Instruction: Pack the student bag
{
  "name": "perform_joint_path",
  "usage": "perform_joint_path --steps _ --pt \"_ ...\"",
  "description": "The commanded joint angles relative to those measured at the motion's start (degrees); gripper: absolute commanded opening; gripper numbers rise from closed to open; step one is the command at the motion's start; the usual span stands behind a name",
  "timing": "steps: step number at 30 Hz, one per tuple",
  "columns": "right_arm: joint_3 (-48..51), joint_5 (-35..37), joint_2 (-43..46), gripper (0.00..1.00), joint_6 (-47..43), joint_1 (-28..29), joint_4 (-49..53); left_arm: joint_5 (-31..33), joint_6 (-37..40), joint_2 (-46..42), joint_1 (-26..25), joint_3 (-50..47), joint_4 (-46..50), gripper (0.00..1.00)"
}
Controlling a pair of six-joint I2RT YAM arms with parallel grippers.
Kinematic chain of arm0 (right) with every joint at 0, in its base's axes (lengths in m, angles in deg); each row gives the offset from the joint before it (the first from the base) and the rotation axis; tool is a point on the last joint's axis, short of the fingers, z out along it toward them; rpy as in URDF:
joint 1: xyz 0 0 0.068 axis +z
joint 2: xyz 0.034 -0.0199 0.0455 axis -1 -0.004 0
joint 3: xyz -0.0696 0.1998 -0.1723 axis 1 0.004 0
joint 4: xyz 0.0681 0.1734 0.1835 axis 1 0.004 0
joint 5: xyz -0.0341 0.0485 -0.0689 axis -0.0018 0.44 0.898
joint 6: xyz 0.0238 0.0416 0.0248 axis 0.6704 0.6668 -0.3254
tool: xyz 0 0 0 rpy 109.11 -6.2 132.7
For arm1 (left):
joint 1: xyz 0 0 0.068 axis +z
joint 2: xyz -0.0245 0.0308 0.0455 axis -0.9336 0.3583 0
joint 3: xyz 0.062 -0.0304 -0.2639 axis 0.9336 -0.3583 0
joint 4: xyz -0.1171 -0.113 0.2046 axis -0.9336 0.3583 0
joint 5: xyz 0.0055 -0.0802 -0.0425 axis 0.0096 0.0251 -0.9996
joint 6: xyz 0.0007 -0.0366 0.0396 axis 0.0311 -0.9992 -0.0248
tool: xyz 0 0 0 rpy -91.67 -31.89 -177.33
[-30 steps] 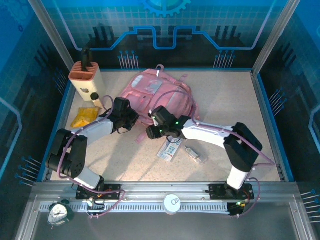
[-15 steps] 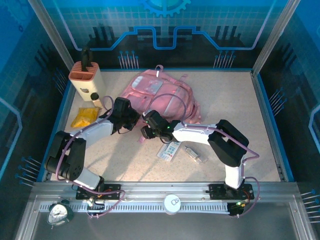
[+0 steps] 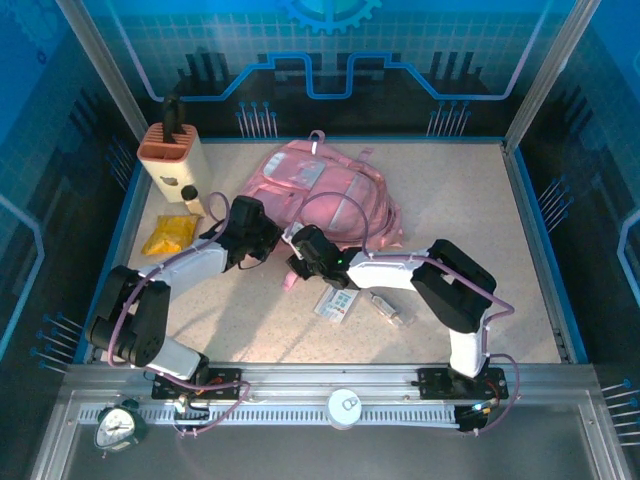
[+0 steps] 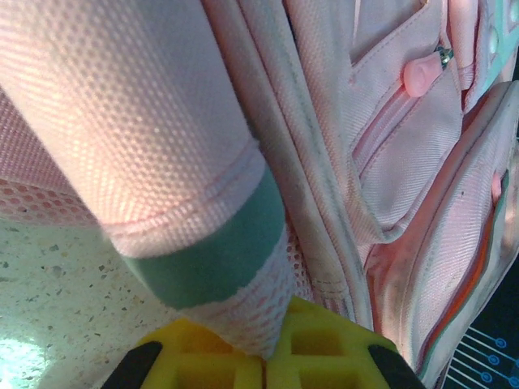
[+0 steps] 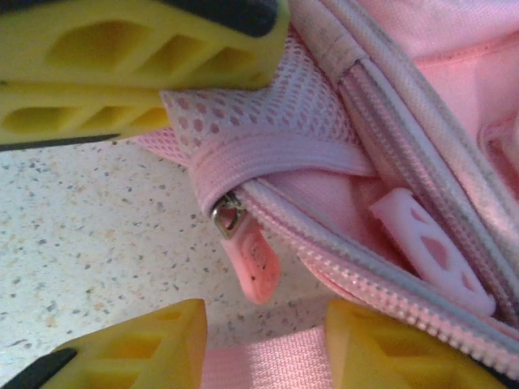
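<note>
Both jaws at student bag (image 3: 320,190) near edge | open table (image 3: 470,200) rightward

Top camera sits high behind the arm bases (image 3: 195,378), looking down and forward across the whole surface (image 3: 460,230) from its near edge; both wrist cameras press close against the student bag (image 3: 325,195) mid-surface, patches of pink fabric the top view also covers.

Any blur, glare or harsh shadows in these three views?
Top external: even light, sharp, soft arm shadows on the table. Left wrist: student bag weave crisp, bright patch on table lower left. Right wrist: zipper pull sharp, no motion blur.
</note>
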Motion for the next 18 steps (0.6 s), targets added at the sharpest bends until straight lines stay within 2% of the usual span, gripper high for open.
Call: perform_joint_path --steps 1,4,12,18 --pt "-1.2 0.6 -0.6 0.38 -6.8 -0.7 -14.3 -8.6 -1.1 -2.9 -3.7 -0.4 -1.5 0.0" --pt "0.1 -1.1 -0.8 0.3 -10.0 -0.7 -17.7 -8.9 -1.5 -3.1 -3.8 -0.9 -2.1 0.0" --pt "5.0 -3.0 1.1 0.11 -11.6 -1.8 -22.0 -8.1 -1.2 -4.7 -3.8 -0.9 -1.3 0.0" --pt "9.3 -4.8 3.4 0.03 -11.1 -1.8 -24.4 -7.1 -0.7 -5.0 -3.7 -0.3 -0.4 0.0"
